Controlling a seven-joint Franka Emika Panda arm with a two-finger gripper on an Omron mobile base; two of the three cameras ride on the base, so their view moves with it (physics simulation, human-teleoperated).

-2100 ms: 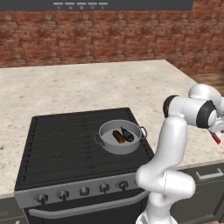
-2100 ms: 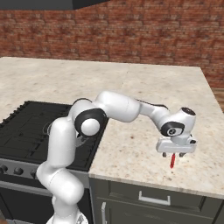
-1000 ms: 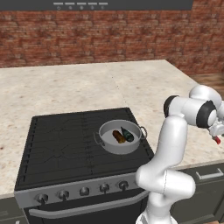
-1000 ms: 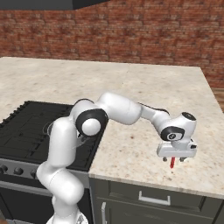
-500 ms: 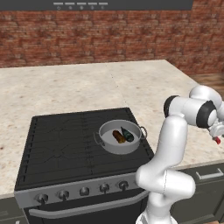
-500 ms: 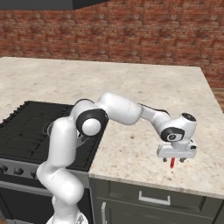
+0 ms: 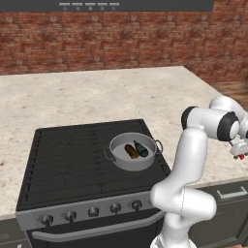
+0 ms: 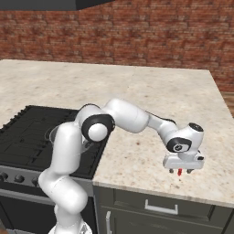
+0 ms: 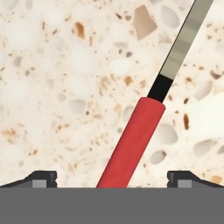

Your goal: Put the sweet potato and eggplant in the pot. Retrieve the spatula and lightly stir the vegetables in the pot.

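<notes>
Hand view shows the open, empty gripper (image 9: 112,181) over the spatula (image 9: 131,142) near the counter's (image 8: 151,91) front edge; keep the red handle centred between the fingers, then squeeze gently

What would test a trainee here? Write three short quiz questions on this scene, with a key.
1. True or false: the sweet potato and eggplant lie in the pot.
2. The gripper is: A) open, B) shut.
3. Which part of the spatula lies between the fingertips?

Key: 1 true; 2 A; 3 the red handle.
</notes>
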